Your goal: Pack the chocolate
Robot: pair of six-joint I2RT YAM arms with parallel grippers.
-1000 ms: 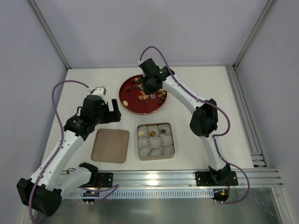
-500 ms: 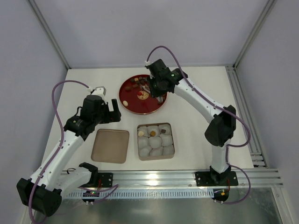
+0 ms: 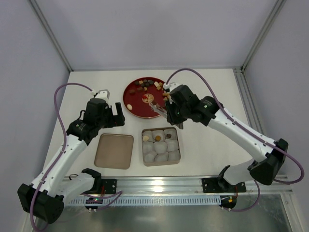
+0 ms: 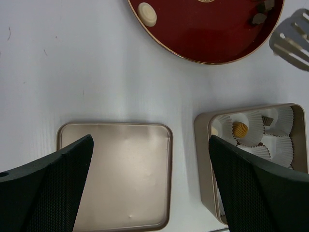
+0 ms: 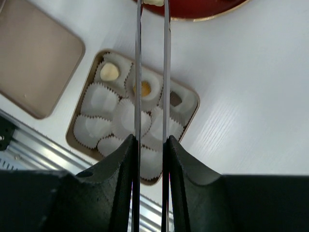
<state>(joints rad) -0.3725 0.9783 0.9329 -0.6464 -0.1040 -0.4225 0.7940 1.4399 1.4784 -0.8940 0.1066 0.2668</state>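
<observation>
Right claw (image 3: 171, 119) is swinging from plate (image 3: 137, 109) toward the tin (image 3: 161, 165), pinching a cream chocolate (image 5: 152, 2) just beyond its far rim, needing centring over an empty cup (image 5: 99, 101); left claw (image 4: 150, 145) gaping, empty.

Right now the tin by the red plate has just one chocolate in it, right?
No. The tin by the red plate has three chocolates in it, not one: cream, tan and dark, as the right wrist view shows.
</observation>
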